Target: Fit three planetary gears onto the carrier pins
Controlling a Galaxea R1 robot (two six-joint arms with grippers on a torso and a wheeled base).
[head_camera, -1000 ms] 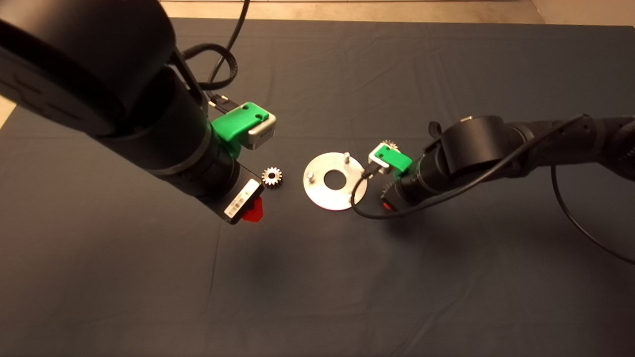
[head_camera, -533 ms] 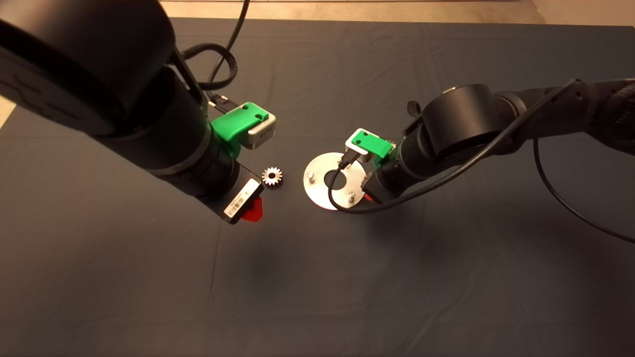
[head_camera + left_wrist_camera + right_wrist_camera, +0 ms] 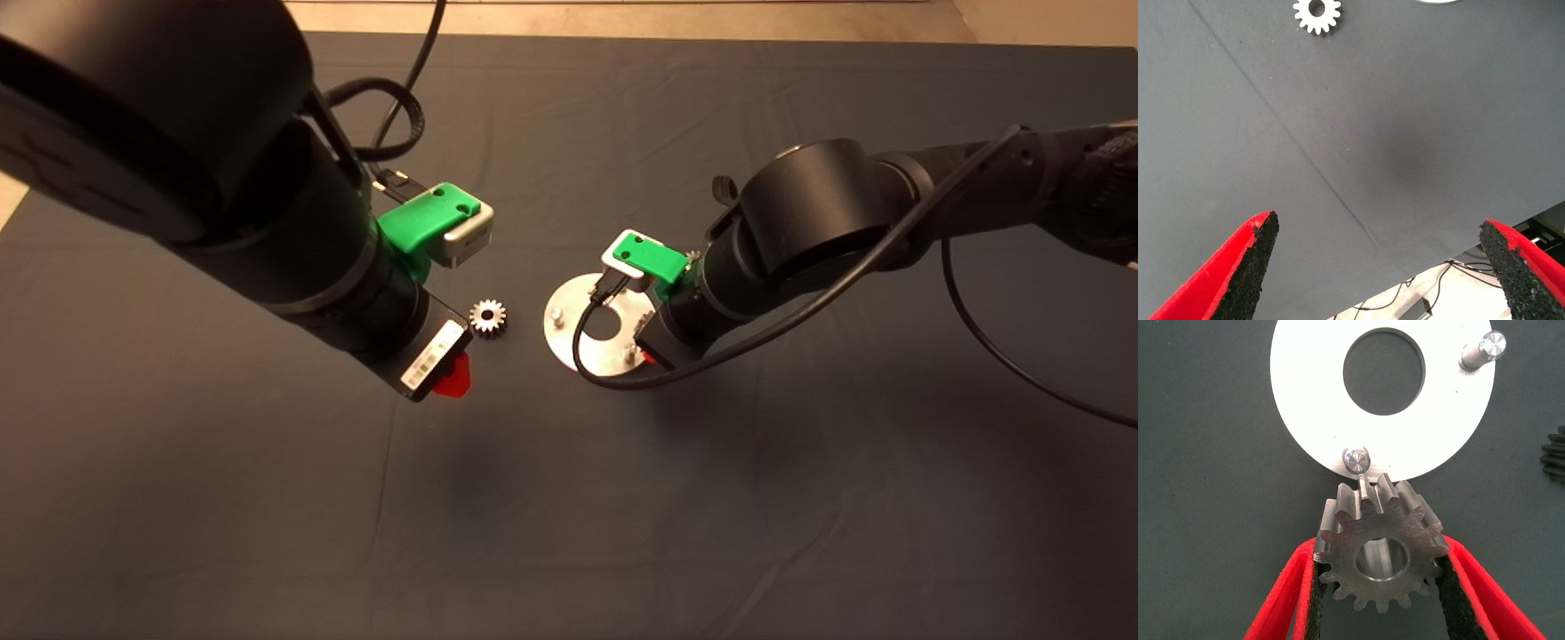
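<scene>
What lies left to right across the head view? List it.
left gripper → loose planetary gear on the mat → carrier pin on the disc → right gripper, at the disc's right edge, holding a gear.

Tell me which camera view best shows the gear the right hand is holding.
The right wrist view. There the small silvery-grey toothed metal gear sits large at the lower middle of the frame, teeth and bore plain, clamped in the right hand close to a short silver pin. In the head view the right arm hides it. The left wrist view shows only a different gear, lying on the mat.
</scene>
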